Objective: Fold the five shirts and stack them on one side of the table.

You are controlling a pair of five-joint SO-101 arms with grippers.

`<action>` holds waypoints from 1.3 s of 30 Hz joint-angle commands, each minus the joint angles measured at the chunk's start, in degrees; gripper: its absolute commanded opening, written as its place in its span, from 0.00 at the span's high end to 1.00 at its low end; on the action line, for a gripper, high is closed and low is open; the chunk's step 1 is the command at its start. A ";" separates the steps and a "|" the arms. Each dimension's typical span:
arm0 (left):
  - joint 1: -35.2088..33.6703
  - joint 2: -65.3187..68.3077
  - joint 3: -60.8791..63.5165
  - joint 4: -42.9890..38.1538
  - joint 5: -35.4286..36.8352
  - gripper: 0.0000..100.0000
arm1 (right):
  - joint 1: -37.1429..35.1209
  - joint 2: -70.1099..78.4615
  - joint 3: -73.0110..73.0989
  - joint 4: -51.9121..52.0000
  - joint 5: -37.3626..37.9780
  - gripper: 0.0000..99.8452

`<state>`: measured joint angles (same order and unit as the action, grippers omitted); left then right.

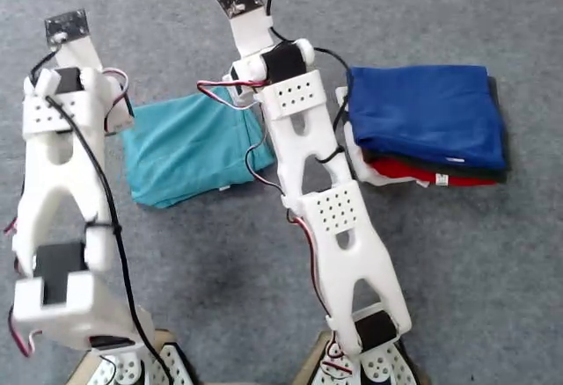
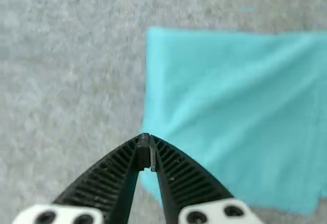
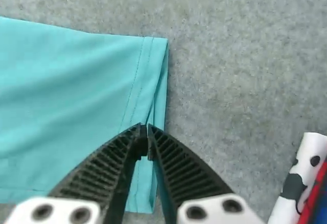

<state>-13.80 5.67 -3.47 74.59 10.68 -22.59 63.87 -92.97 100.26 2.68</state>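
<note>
Lying folded: one teal shirt [image 1: 185,152] near a stack [image 1: 427,121] of four shirts.

Teal shirt [image 1: 189,152], blue shirt [image 1: 427,112], gray tbl [image 1: 493,271]

Inspection of the left gripper [image 2: 147,150]: its two ribbed black fingers [image 2: 112,175] meet at the tips, jaws fully closed. The right gripper [image 3: 143,138] is in the same condition, pressed tip to tip. In the high view the left arm [image 1: 57,165] stretches out nearly straight behind its gripper. The right arm [image 1: 325,192] is likewise extended, and slants so that its wrist lies toward the left arm's side.
</note>
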 commanded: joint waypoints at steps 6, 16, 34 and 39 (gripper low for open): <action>-1.01 26.37 -19.65 -5.54 -2.29 0.97 | -2.99 -19.03 19.91 0.97 -6.95 0.99; -0.57 40.00 -29.58 -5.54 -9.41 0.97 | -3.60 -21.76 46.90 -3.43 -11.43 0.99; -0.66 40.79 -29.58 -4.57 -10.73 0.97 | -3.69 -20.00 39.87 0.79 -7.74 0.99; -0.66 41.05 -29.76 -3.78 -10.73 0.97 | -9.32 -19.12 38.20 -0.18 -8.00 0.99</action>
<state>-14.51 46.37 -32.13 70.81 0.75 -29.19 46.20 -52.35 100.35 -5.41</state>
